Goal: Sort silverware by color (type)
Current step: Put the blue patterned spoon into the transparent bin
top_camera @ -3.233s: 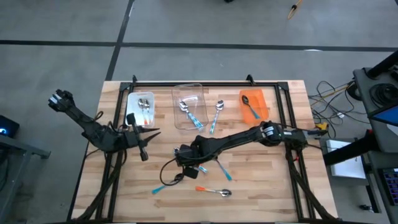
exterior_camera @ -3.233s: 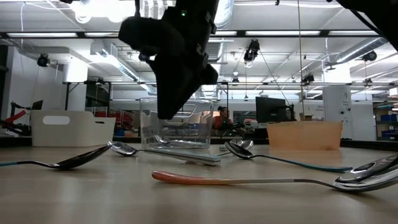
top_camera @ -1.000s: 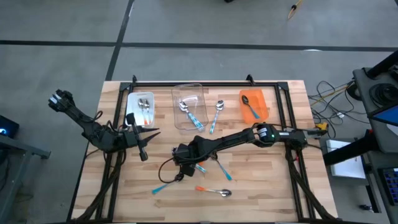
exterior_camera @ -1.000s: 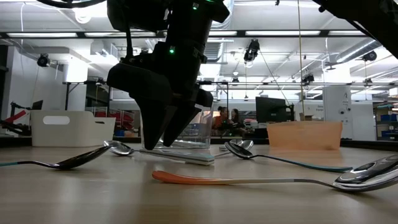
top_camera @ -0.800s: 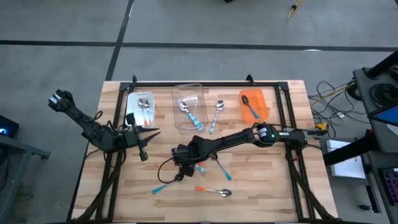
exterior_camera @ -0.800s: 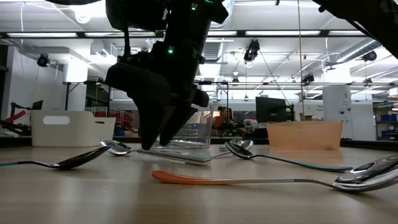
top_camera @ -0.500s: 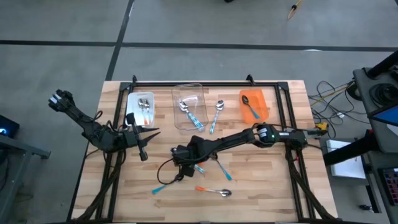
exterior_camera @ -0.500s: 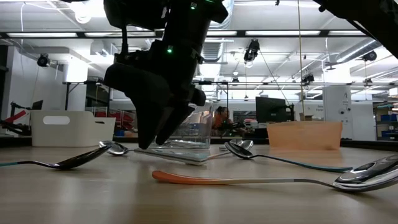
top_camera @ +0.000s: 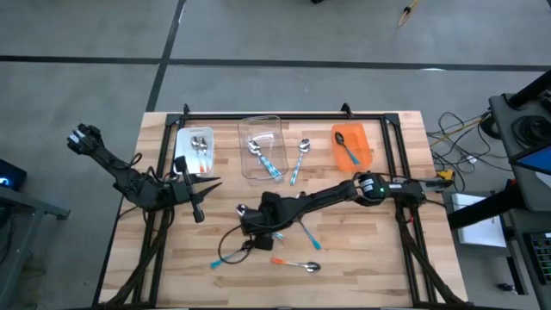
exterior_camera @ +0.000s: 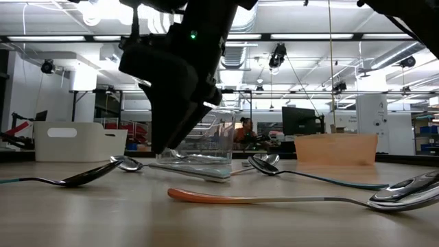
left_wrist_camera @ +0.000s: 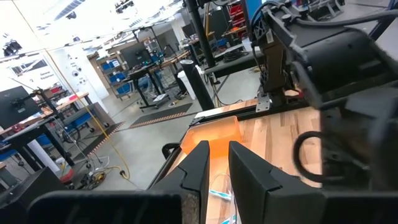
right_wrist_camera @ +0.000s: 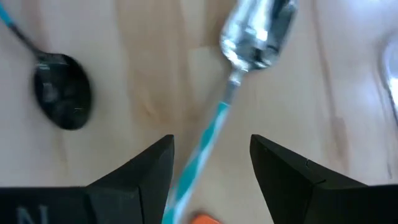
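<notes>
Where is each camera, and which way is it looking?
High view: above, looking straight down at the table, both arms, three bins.
Low view: at tabletop height, looking across spoons into the room; one arm hangs in.
Left wrist view: on the left arm, looking past its fingers.
Right wrist view: looking down between open fingers at a blue-handled spoon, shared with the high view.

The right arm reaches far across the table, its hand (top_camera: 250,226) low with fingers wide apart. The left hand (top_camera: 196,189) waits at the side, fingers nearly together.
</notes>
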